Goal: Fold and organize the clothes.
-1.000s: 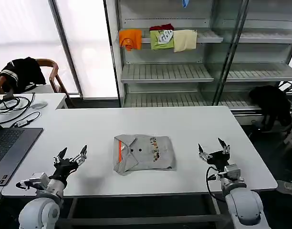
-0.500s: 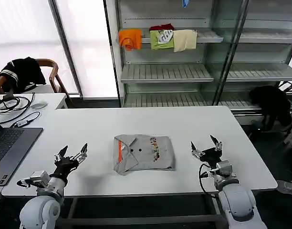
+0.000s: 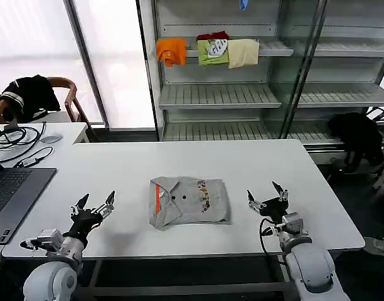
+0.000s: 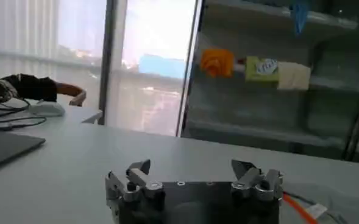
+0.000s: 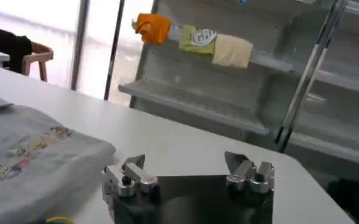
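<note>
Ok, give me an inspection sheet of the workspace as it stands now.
Surface: white table, flat, nothing spilled.
Job's things: one folded light grey shirt at mid-table, orange-red strip at the collar, chest print up.
Clutter: laptop and mouse at the robot's left.
Grippers: left tool open, near edge, left of the shirt; right tool open, just right of it; both apart from the cloth.
Cables: black loops on the side desk.
Surroundings: shelf unit with folded coloured garments; chair with black garment.
</note>
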Controlling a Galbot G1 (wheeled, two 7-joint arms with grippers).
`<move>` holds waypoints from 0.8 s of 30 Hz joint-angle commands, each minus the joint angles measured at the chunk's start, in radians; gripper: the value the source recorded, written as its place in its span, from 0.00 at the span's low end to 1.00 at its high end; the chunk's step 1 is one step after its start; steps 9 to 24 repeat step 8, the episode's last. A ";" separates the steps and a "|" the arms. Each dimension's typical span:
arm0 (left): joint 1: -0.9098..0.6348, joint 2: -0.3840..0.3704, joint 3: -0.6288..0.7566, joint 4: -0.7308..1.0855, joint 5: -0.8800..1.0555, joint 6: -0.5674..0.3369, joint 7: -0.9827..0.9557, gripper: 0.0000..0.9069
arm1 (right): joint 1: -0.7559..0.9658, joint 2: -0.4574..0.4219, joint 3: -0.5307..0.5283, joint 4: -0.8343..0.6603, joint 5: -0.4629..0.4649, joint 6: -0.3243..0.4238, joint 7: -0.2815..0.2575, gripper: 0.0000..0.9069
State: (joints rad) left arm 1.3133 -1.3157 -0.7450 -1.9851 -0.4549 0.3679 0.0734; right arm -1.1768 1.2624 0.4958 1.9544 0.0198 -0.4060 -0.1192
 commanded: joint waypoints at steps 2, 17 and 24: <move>0.020 0.008 -0.001 -0.008 -0.026 -0.005 0.008 1.00 | -0.031 -0.018 0.020 0.007 0.103 -0.034 0.001 1.00; 0.013 0.009 0.002 0.006 -0.081 -0.005 0.002 1.00 | -0.042 -0.029 0.042 0.012 0.152 -0.062 0.003 1.00; 0.013 0.009 0.002 0.006 -0.081 -0.005 0.002 1.00 | -0.042 -0.029 0.042 0.012 0.152 -0.062 0.003 1.00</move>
